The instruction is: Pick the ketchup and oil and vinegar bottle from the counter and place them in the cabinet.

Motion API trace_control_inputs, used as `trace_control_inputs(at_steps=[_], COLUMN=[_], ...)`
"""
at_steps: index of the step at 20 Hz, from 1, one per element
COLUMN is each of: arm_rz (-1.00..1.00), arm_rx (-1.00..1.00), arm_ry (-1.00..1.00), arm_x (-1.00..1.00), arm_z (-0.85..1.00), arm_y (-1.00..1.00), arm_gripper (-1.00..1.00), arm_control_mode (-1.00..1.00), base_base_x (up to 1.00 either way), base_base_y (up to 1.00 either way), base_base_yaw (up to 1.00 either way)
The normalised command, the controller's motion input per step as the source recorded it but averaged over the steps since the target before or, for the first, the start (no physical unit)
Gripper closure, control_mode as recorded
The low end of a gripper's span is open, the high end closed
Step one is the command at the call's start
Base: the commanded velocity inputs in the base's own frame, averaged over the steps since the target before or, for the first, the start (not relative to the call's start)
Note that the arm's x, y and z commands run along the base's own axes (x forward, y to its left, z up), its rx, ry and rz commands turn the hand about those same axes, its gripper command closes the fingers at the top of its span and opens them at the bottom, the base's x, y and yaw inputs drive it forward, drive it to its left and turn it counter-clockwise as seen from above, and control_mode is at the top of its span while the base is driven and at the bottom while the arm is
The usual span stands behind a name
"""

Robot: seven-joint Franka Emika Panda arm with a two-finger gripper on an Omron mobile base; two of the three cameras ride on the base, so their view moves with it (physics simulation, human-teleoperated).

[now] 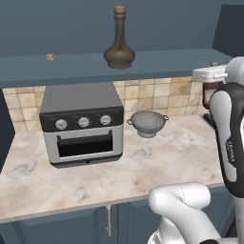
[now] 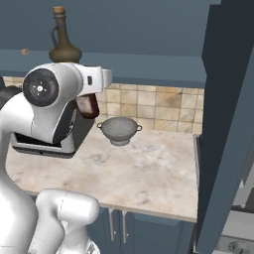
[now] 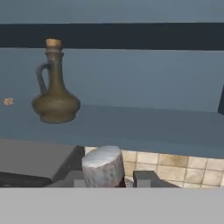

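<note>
Dark red-brown glass shows between our gripper's (image 3: 114,181) fingers: we are pinching the ketchup (image 2: 88,105) and carrying it just under the cabinet (image 1: 157,66) shelf, above the counter (image 2: 144,168). The flask (image 1: 119,38) already stands upright on the shelf board, well to the left, so one bottle is done by our reckoning. In the hand view the ketchup's pale cap (image 3: 103,165) sits below the shelf edge, so we judge it wants lifting until its base clears the lip, then moving straight in. We should keep it upright, set it down well apart from the flask, and only then let go. The ketchup is small, with a broad pale top, far shorter than the round-bellied, corked flask; much of it is hidden by the hand.
</note>
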Motion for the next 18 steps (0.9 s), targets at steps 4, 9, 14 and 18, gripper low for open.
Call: trace_control_inputs(at_steps=[4, 9, 14, 18], arm_rz=[0.00, 0.00, -0.01, -0.06], arm_rx=[0.06, 0.13, 0.10, 0.06], arm_ry=[-0.15, -0.19, -0.14, -0.11], arm_x=[-0.31, -0.21, 0.02, 0.08], arm_z=[0.68, 0.24, 0.30, 0.35], arm_y=[-0.20, -0.04, 0.06, 0.23], arm_gripper=[1.00, 1.00, 1.00, 1.00], arm_control_mode=[-1.00, -1.00, -1.00, -1.00], base_base_x=[0.00, 0.00, 0.00, 0.00], base_base_y=[0.00, 0.00, 0.00, 0.00], base_base_yaw=[0.00, 0.00, 0.00, 0.00])
